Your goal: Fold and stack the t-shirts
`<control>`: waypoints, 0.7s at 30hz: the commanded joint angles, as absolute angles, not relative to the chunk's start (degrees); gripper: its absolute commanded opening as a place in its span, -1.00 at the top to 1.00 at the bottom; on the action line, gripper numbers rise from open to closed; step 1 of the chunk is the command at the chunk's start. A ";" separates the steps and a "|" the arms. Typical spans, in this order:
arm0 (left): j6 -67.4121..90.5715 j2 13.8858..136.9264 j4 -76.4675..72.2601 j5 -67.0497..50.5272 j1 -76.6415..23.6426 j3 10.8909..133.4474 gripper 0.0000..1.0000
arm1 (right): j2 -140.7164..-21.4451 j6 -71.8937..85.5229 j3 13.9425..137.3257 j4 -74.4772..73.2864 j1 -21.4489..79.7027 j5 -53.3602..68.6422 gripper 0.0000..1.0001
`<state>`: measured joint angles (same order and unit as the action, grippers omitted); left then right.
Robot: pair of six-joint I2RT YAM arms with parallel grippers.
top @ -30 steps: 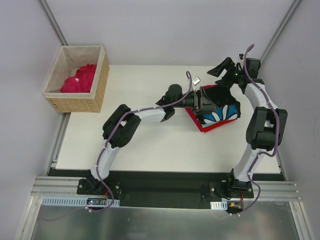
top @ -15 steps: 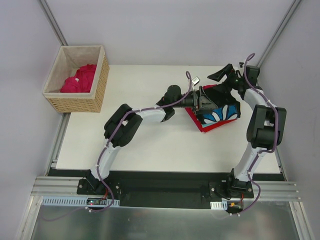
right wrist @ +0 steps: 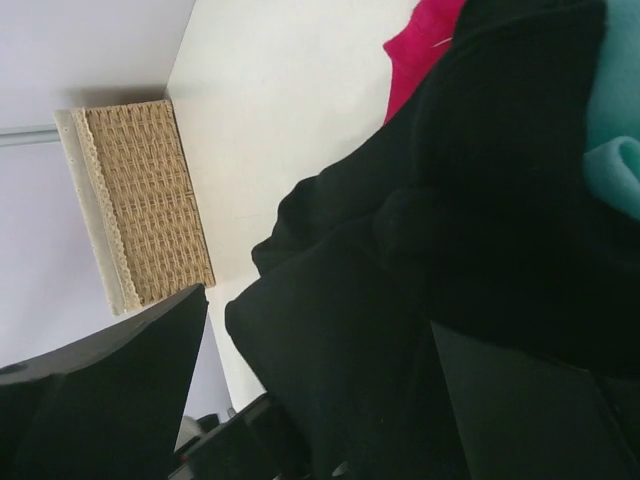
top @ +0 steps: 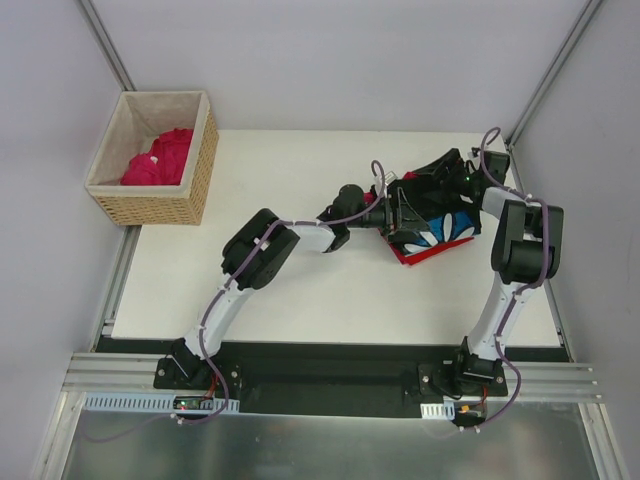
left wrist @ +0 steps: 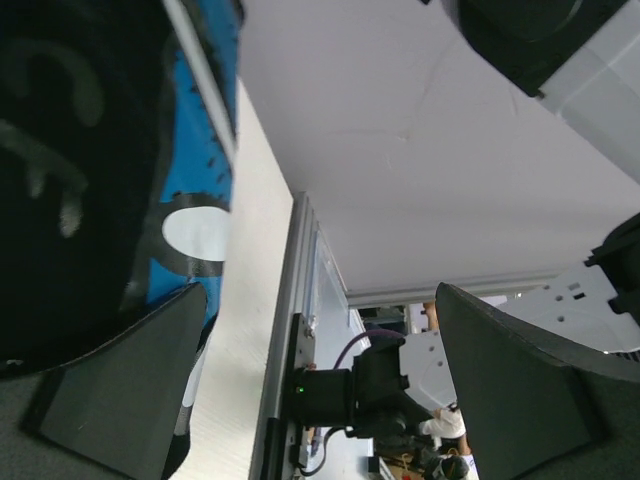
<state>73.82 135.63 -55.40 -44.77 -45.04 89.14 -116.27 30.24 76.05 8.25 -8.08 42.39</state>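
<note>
black flower-print shirt [top: 445,228]: lies on the red shirt [top: 414,256], right part of table [top: 300,180]
left gripper [left wrist: 320,395]: jaws apart, gap empty; black-blue cloth just beside one finger, outside the gap
right gripper [right wrist: 315,400]: jaws wide apart, black cloth bunched in the gap, not pinched
teal shirt [right wrist: 618,120]: sliver at edge, touching black cloth
crimson-pink shirt [top: 158,160]: in wicker basket [top: 200,170], well apart from both grippers
</note>
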 commanded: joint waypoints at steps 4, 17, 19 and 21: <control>74.18 141.41 -59.68 -46.84 -46.93 88.33 -0.98 | -121.64 30.94 76.64 9.76 -9.40 40.87 -0.93; 71.03 134.57 -53.56 -48.69 -47.28 88.50 -0.98 | -116.21 30.94 76.99 8.10 -10.11 39.47 -0.93; 69.44 130.02 -50.12 -50.18 -47.20 90.43 -0.98 | -110.78 28.58 77.87 5.47 -9.76 38.24 -0.93; 66.54 125.36 -42.92 -51.58 -46.85 93.41 -0.98 | -107.07 26.73 79.27 0.98 -9.15 35.69 -0.93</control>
